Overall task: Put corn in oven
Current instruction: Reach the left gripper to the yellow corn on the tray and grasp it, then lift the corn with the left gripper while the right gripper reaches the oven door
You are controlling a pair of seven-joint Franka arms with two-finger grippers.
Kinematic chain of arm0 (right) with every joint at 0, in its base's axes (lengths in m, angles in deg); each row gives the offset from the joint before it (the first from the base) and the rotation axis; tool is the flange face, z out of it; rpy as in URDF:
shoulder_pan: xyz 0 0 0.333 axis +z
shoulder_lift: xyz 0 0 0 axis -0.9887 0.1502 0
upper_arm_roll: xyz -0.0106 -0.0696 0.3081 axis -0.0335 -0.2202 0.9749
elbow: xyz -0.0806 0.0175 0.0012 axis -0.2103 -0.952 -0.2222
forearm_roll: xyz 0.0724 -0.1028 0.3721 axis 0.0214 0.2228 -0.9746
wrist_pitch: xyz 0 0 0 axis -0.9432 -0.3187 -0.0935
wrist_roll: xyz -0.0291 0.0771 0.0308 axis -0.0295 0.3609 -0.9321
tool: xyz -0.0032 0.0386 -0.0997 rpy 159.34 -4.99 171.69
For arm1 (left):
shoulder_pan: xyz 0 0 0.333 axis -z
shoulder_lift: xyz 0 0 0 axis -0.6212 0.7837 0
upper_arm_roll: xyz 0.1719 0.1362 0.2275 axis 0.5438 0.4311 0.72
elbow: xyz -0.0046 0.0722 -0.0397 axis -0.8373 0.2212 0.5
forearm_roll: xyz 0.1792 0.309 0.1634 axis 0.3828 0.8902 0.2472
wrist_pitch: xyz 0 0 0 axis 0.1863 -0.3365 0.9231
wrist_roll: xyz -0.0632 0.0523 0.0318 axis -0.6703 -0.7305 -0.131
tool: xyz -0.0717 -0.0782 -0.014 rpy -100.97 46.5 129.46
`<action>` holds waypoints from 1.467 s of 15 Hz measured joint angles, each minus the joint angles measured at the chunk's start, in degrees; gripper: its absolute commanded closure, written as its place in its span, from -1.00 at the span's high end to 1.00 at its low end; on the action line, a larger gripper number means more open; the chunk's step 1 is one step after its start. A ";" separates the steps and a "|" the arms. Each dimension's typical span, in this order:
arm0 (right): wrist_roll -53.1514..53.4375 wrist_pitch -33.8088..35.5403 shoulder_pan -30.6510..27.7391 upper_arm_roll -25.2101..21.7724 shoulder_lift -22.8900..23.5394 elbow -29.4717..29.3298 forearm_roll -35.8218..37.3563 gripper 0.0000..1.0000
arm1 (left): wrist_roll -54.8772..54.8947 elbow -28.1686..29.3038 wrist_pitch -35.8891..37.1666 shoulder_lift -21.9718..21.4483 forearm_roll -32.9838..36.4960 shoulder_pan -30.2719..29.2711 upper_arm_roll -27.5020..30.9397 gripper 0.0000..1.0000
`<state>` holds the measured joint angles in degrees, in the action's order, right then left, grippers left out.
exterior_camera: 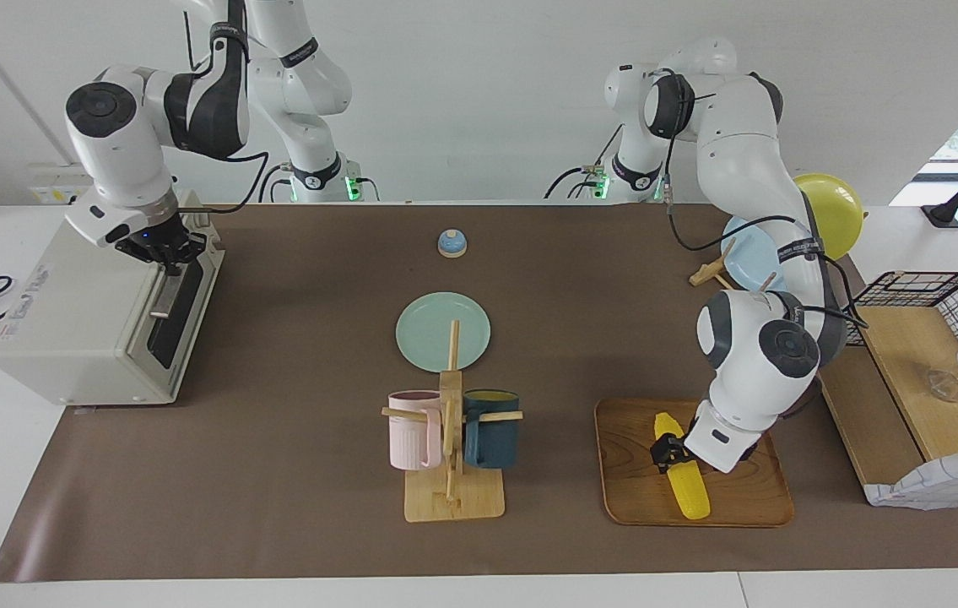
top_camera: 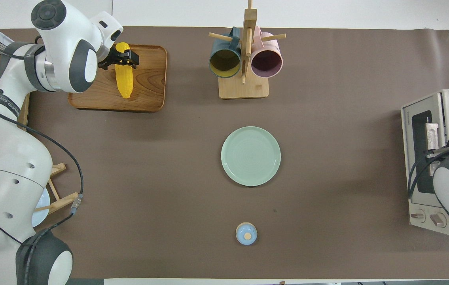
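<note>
- Take the green plate as your landmark; it sits bare in mid-table.
- Nearer to the robots than the plate you see a small blue bell, with open mat between them.
- Toward the right arm's end from the plate stands the oven, at the mat's edge. Its door is shut, and the right gripper is clenched at the door's metal handle.
- Just farther from the robots than the plate, the mug rack holds a pink mug and a dark blue mug, each hung on a peg.
- Farther still, toward the left arm's end, the wooden tray holds only the corn, lying flat on it.
- The left gripper is down over the cob's middle, fingers spread to either side of it, not clamped.
- You have broad bare mat between tray and oven, apart from plate and rack.
</note>
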<state>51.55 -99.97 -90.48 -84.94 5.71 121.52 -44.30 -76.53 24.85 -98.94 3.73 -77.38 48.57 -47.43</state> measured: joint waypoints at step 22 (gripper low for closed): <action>6.04 -26.80 8.98 0.67 9.13 12.90 -11.72 -1.00 | -9.45 1.01 9.61 -10.82 -2.77 1.30 -0.69 -1.00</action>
<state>57.59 -126.77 -81.50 -84.27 14.84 134.42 -56.02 -85.98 25.87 -89.33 -7.09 -80.15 49.87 -48.12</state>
